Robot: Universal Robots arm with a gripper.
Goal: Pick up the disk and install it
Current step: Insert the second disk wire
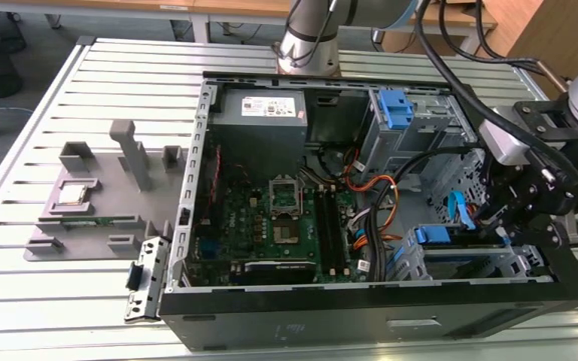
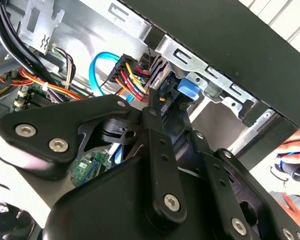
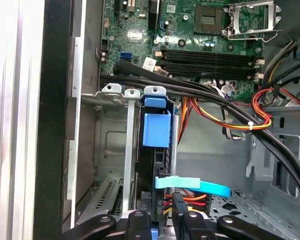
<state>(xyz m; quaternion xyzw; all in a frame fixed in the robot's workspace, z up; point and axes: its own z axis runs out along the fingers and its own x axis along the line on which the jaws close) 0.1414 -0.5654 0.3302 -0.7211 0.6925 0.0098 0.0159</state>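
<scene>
Blue plastic marks the disk: its carrier tab stands up from the metal drive cage at the corner of the open computer case toward the exterior view's right. The disk is seated on edge in a slot of that cage, and in the first wrist view its blue tab is seen between the cage's silver rails. The gripper is held just above and beside the disk, inside the case. In the first wrist view the gripper is placed near a light-blue flat cable and a bundle of red, yellow and orange wires at the disk's end. The gripper's fingers stand narrowly apart; whether they are closed on something cannot be told.

The case is laid on its side on a slatted metal table. Inside it a green motherboard, a grey power-supply box and a second blue bracket in another bay are held. On the table a grey fixture is set right beside the case.

A white label is carried by the power-supply box; its print cannot be made out.
</scene>
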